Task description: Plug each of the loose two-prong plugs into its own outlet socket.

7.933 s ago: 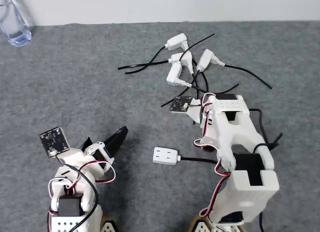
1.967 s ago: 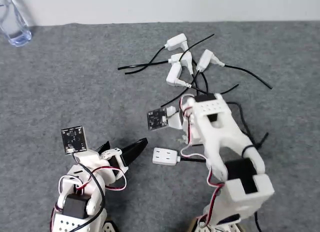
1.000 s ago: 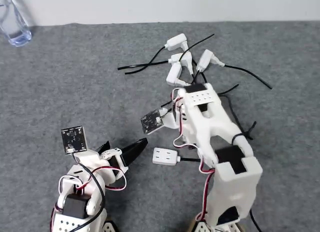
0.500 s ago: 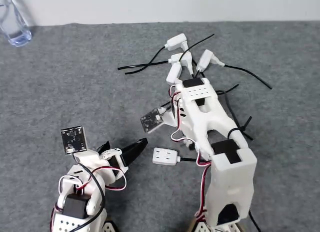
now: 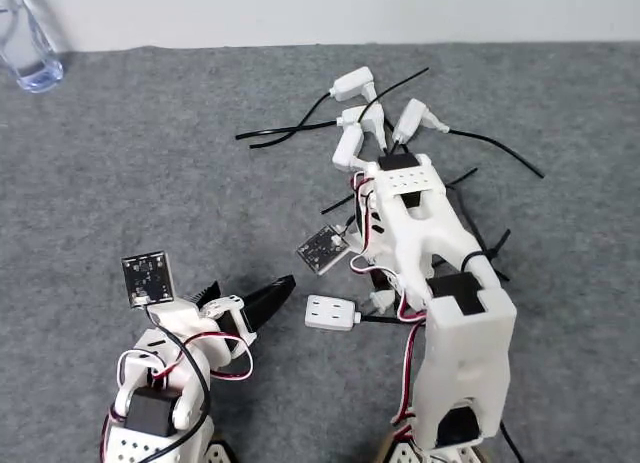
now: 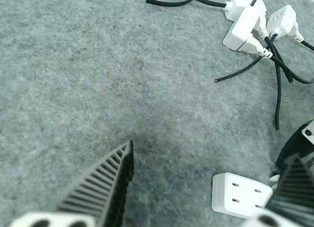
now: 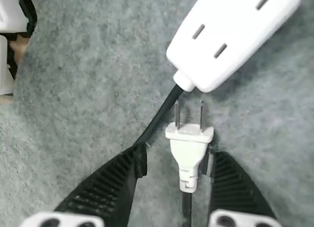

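Five white sockets [image 5: 331, 311], one loose plug [image 7: 189, 138], one glass [image 5: 28, 58]

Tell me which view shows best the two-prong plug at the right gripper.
Right wrist view: the plug lies between the open right gripper's fingers, prongs toward the outlet. It is hidden in the left wrist view, and partly under the right arm in the high one.

Flat on grey surface [image 7: 73, 80]: white two-prong plastic plug [image 7: 189, 148] on black cord, prongs aimed at white multi-slot outlet block [image 7: 235, 36], just short of it. Separate white rectangular outlet block [image 5: 331, 311] slots-up, nothing inserted. Further white corded fittings [image 5: 365, 116] clustered, cords tangled.
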Available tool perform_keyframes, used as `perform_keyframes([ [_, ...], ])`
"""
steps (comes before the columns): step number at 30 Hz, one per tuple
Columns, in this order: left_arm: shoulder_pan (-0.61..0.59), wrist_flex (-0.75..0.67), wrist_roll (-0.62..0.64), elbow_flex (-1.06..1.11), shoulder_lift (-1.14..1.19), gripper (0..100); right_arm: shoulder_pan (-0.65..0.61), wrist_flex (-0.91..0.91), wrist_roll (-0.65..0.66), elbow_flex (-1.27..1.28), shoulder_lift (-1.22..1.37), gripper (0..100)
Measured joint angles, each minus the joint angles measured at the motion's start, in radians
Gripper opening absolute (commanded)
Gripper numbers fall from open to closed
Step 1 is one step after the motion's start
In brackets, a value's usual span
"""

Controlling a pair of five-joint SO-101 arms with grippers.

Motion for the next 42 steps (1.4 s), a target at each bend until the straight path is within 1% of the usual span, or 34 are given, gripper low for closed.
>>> perform_keyframes([
  [2, 0.000, 0.000, 0.000, 0.000, 0.000, 43, 0.000, 0.000, 0.000, -0.015, 0.011, 17.9],
  [5, 0.000, 0.000, 0.000, 0.000, 0.000, 43, 0.000, 0.000, -0.003, -0.026, 0.020, 12.8],
  [9, 0.000, 0.000, 0.000, 0.000, 0.000, 43, -0.014, -0.023, -0.048, -0.031, 0.023, 7.6],
  [13, 0.000, 0.000, 0.000, 0.000, 0.000, 43, -0.031, -0.060, -0.107, -0.025, 0.025, 9.7],
  [17, 0.000, 0.000, 0.000, 0.000, 0.000, 43, -0.031, -0.058, -0.127, -0.025, 0.025, 12.5],
  [20, 0.000, 0.000, 0.000, 0.000, 0.000, 43, -0.031, -0.055, -0.127, -0.025, 0.025, 13.9],
  [30, 0.000, 0.000, 0.000, 0.000, 0.000, 43, -0.031, -0.052, -0.130, -0.017, 0.023, 14.1],
  [36, 0.000, 0.000, 0.000, 0.000, 0.000, 43, -0.029, -0.049, -0.132, -0.015, 0.023, 21.5],
  [42, 0.000, 0.000, 0.000, 0.000, 0.000, 43, -0.031, -0.048, -0.132, -0.003, 0.017, 21.5],
])
